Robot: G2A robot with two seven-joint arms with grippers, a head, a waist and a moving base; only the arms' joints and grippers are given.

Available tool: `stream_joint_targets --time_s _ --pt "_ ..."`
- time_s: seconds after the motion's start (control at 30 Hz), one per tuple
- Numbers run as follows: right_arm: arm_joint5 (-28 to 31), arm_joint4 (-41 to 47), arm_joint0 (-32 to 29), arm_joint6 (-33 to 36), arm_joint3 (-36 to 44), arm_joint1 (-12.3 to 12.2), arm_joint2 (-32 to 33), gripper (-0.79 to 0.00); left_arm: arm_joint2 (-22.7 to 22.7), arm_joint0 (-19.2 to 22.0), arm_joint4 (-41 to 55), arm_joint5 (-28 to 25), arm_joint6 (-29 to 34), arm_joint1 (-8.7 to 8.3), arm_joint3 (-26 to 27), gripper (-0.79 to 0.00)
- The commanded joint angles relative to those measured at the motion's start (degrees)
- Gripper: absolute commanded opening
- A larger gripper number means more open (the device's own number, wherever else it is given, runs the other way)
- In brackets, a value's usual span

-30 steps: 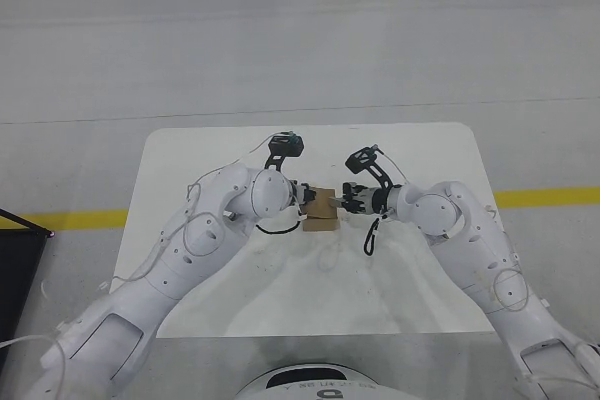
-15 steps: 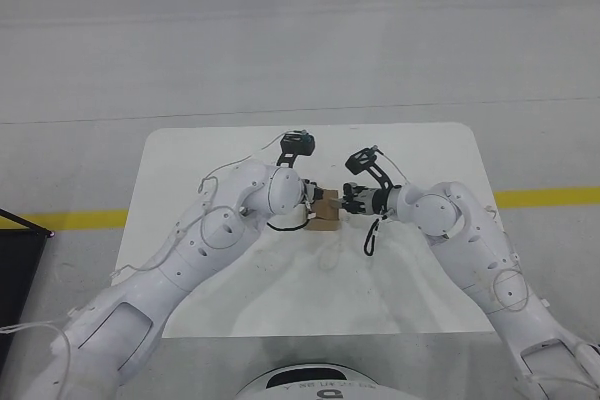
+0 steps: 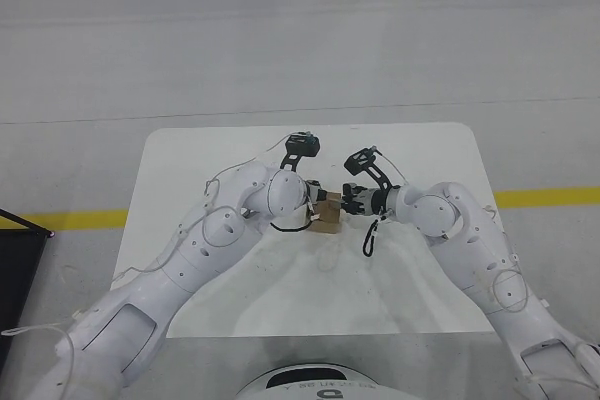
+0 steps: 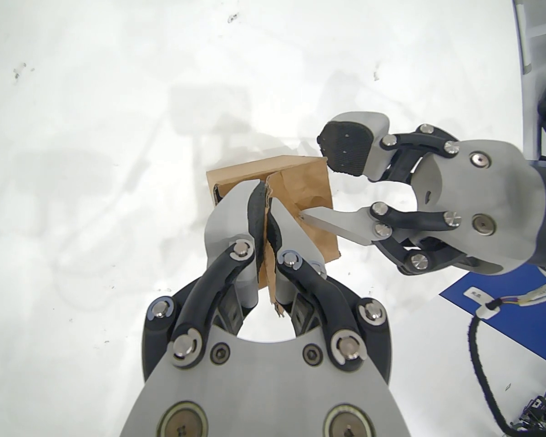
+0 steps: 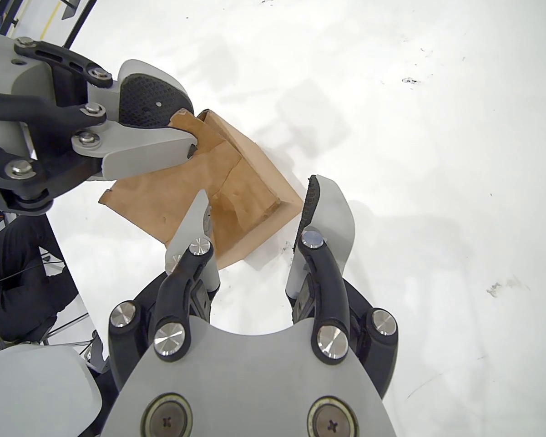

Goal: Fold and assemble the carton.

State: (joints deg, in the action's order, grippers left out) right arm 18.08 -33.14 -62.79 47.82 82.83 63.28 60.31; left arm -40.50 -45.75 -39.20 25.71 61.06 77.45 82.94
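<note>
Top view shows the small brown carton (image 3: 327,212) near the middle of the white table (image 3: 420,290), flanked by both arms' grippers. In the wrist views, the left gripper (image 4: 264,193) is pinched tight on an upright cardboard flap, its pads pressed against either face of the sheet. The right gripper (image 5: 257,193) stands spread, with one finger lying against the carton's inner flap and the other just outside its corner. The carton's faces are plain brown board, creased and a little ragged at the flap edge.
</note>
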Motion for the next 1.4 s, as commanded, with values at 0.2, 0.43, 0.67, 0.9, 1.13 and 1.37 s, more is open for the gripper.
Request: stream_joint_targets --time_s 0.2,0.43,0.67,0.9,1.13,1.37 --pt "1.6 0.1 -1.6 -2.8 1.4 -0.4 1.7 -0.336 -2.6 -2.8 0.8 -2.7 -2.5 -0.48 1.9 -0.785" --pt "3.2 0.6 -4.1 -4.6 3.0 -1.1 4.4 -0.308 -7.0 -7.2 3.6 -7.5 -7.9 -1.37 4.4 -0.785" --pt "3.6 0.6 -5.4 -5.2 4.3 -1.5 5.4 -0.339 -10.7 -10.5 8.5 -11.7 -12.2 -1.79 4.7 -0.785" --pt "4.1 0.6 -6.0 -5.9 5.1 -1.7 5.9 -0.305 -12.7 -11.8 9.7 -11.5 -14.2 -2.01 3.9 -0.446" --pt "4.6 0.9 -6.4 -6.1 5.2 -1.8 6.2 -0.345 -16.0 -13.4 11.2 -12.5 -14.0 -2.68 4.5 0.0" --pt "4.1 1.4 -5.1 -5.3 4.3 -1.7 5.4 -0.372 -19.8 -17.8 8.9 -11.7 -14.0 -3.97 7.0 0.0"
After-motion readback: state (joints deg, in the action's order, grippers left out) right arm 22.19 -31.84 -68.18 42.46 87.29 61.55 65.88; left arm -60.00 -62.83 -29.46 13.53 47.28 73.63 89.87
